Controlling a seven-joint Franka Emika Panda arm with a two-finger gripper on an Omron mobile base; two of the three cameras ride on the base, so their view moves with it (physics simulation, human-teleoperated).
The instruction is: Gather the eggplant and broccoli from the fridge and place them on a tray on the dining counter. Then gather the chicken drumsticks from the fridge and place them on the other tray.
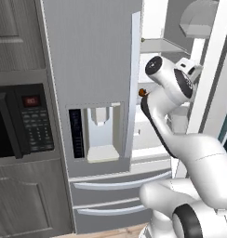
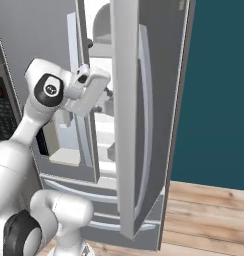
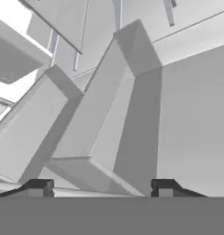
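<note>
Kitchen, fridge (image 1: pixel 92 69) bay, right door (image 2: pixel 144 125) partly open, being pushed wider so we can reach inside. Eggplant and broccoli: not made out; an orange speck (image 1: pixel 142 92) sits on a shelf. Gripper (image 3: pixel 102 187): fingers apart, empty, aimed at the door's grey bins (image 3: pixel 109 124) while pushing it open.

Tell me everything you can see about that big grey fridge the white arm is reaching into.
The tall grey fridge looks like brushed metal. Its left door is shut and carries a recessed dispenser niche with a dark control strip beside it. The right door stands swung open, showing a bright white interior with shelves. Two drawers with long curved handles sit below. A dark built-in microwave stands beside it on the left. The arm's open gripper faces pale bins inside, holding nothing.
</note>
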